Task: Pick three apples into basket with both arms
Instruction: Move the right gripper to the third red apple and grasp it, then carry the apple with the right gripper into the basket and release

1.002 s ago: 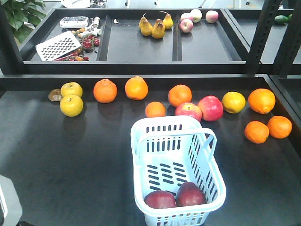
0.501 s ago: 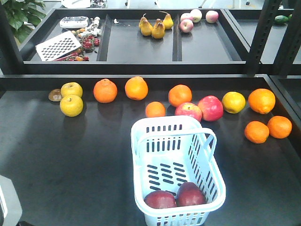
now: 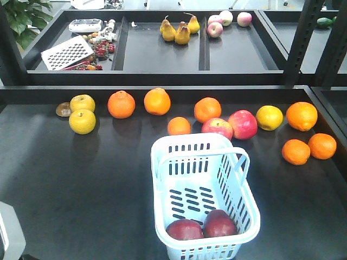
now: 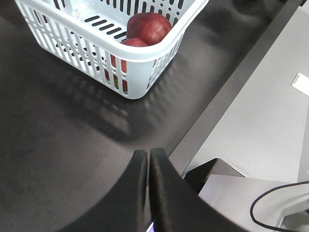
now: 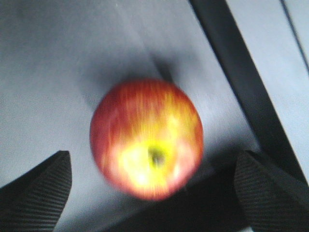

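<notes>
Inside the basket point(image 3: 162, 162), two dark red apples point(image 3: 201, 226), side by side.

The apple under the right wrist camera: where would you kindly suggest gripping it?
Probably across its widest middle, coming straight down: the apple sits stem-dimple up on the grey surface, centred between the open right gripper fingers, with both flanks free.

We see our left fingers point(image 4: 147, 162) pressed together at six o'clock above the worktop point(image 4: 53, 145); the basket point(image 4: 140, 60) with two apples point(image 4: 147, 26) sits at twelve.
</notes>
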You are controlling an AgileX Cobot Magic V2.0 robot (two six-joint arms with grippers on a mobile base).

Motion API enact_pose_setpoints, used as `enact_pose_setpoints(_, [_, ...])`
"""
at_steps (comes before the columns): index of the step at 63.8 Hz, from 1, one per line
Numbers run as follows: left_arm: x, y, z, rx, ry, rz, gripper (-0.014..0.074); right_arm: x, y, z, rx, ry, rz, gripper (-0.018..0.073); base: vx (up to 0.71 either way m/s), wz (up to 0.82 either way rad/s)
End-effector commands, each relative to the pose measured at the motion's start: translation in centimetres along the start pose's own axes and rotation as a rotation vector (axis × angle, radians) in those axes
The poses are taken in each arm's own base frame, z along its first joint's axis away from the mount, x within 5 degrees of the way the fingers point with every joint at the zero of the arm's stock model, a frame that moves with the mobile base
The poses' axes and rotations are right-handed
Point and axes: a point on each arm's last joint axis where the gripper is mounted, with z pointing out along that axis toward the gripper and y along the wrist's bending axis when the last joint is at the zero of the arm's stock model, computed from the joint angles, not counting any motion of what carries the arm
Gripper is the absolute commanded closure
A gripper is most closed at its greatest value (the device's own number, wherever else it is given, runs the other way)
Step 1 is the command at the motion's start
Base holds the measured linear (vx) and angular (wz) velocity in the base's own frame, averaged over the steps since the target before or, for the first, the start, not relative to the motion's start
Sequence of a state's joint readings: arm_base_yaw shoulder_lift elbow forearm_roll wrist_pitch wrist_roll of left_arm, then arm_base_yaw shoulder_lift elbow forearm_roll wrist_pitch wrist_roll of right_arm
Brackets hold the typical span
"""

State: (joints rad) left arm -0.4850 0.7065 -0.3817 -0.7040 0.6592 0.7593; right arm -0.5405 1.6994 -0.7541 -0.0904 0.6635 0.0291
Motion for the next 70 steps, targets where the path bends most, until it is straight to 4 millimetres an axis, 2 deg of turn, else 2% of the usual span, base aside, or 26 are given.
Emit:
enact_pose_setpoints(1, [-1.1, 0.1, -0.4, -0.013, -0.069, -0.030, 0.0603, -1.0, -0.3, 0.0, 0.013, -0.053, -0.021, -0.0075, 0.00, 0.00])
enact_pose_setpoints(11, [-1.1, 0.1, -0.4, -0.013, -0.069, -0.030, 0.0603, -1.3, -0.2, 1.6, 0.008, -0.035, -0.024, -0.0071, 0.00, 0.00])
enact_pose_setpoints(23, [-1.1, 0.1, -0.4, -0.013, -0.069, -0.030, 0.0603, -1.4, -0.1, 2.5, 0.004, -0.015, -0.024, -0.0045, 0.00, 0.00])
enact_pose_setpoints(30, [-1.1, 0.1, -0.4, -0.013, -0.069, -0.030, 0.0603, -1.5, -0.1, 2.4, -0.004, -0.011, -0.011, 0.0013, 0.00, 0.00])
enact_pose_setpoints(37, [-1.1, 0.1, -0.4, -0.014, -0.068, -0.029, 0.0603, -2.0, 0.0, 1.7, -0.019, 0.015, -0.002, 0.0126, 0.00, 0.00])
enact_pose_setpoints(48, [-1.1, 0.1, -0.4, -0.014, -0.068, -0.029, 0.0603, -2.8, 0.7, -0.3, -0.117, 0.015, -0.039, 0.0349, 0.00, 0.00])
enact_pose_setpoints(57, [-1.1, 0.1, -0.4, -0.014, -0.068, -0.029, 0.0603, -2.9, 1.9, -3.6, -0.253, -0.072, -0.102, 0.0505, 0.00, 0.00])
enact_pose_setpoints(63, [-1.1, 0.1, -0.4, -0.014, -0.068, -0.029, 0.0603, -2.4, 2.5, -6.2, -0.332, -0.153, -0.138, 0.0572, 0.00, 0.00])
enact_pose_setpoints(70, [-1.1, 0.1, -0.4, -0.013, -0.068, -0.030, 0.0603, -1.3, 3.1, -9.2, -0.404, -0.240, -0.172, 0.0567, 0.00, 0.00])
